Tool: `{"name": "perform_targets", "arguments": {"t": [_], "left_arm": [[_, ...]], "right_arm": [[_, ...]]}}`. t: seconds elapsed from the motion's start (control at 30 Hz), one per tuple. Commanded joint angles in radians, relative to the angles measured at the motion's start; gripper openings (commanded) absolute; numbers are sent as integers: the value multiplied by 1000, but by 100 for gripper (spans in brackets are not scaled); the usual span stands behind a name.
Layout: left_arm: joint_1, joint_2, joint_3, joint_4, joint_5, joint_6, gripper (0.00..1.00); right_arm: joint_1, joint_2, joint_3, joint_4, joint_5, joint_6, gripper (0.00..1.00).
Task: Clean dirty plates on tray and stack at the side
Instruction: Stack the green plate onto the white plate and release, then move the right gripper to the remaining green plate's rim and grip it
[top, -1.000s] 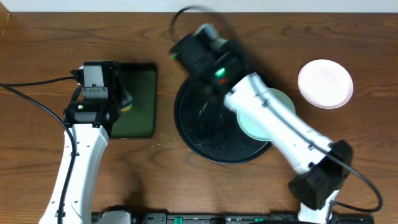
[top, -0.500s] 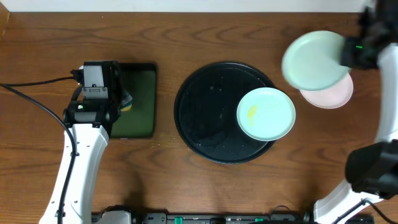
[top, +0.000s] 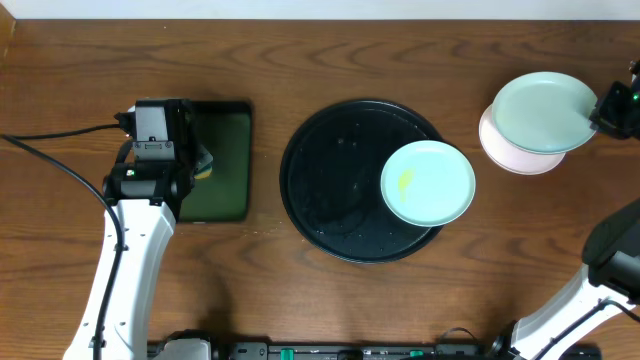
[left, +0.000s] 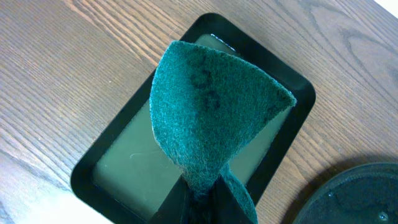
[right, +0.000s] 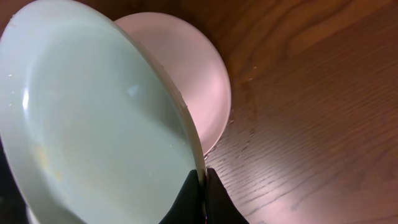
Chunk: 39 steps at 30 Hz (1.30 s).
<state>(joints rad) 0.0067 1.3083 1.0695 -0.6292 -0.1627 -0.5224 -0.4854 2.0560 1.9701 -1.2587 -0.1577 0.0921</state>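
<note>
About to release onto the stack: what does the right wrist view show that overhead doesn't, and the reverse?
Right wrist only: the right gripper shut on the rim of the mint plate, which is tilted. Overhead only: the black tray with a yellow-smeared plate on it, the green tray and the left arm. Both: the mint plate overlapping the pink plate on the wooden table.

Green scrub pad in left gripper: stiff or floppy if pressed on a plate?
Likely floppy: the scrub pad folds into a cone where the left gripper pinches it. Probably light, as it holds that shape unsupported. Fibrous surface suggests grip, not slip.
</note>
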Motion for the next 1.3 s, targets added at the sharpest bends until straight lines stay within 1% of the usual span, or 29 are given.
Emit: {"name": "perform_targets", "arguments": {"t": [0.0,0.17,0.27,0.4,0.43,0.53,0.6,0.7,0.83,1.0,1.1,1.13,1.17,1.23,1.27], "left_arm": [[5,5,-8,2,-4,10,7],[5,5,-8,9,-4,10,7],[5,5,-8,9,-4,10,7],[5,5,-8,8,-4,10,7],[5,5,-8,8,-4,10,7],[5,5,-8,8,-4,10,7],[5,5,-8,8,-4,10,7],[5,5,-8,8,-4,10,7],[5,5,-8,8,-2,10,7],[5,5,-8,8,-2,10,7],[5,5,-8,8,-2,10,8],[5,5,-8,8,-2,10,7],[5,5,-8,9,-1,10,7],[5,5,-8,9,-1,9,8],[5,5,-8,9,-2,9,7]], "right_arm": [[0,16,-32,26,52,54,1],[3,16,-102,109,51,53,1],[8,17,-176,184,48,54,1],[9,17,-282,285,48,102,2],[9,17,-302,304,48,117,6],[10,17,-331,336,45,120,20],[13,16,-328,338,44,104,27],[18,0,-298,300,-42,58,29],[35,-62,-277,230,-177,56,29],[75,-198,-277,111,-181,56,30],[117,-288,-279,20,-164,57,34],[134,-314,-283,-5,-149,57,38],[155,-343,-290,-32,-127,62,47],[200,-385,-316,-56,-89,72,52],[225,-402,-337,-61,-69,72,59]]}}
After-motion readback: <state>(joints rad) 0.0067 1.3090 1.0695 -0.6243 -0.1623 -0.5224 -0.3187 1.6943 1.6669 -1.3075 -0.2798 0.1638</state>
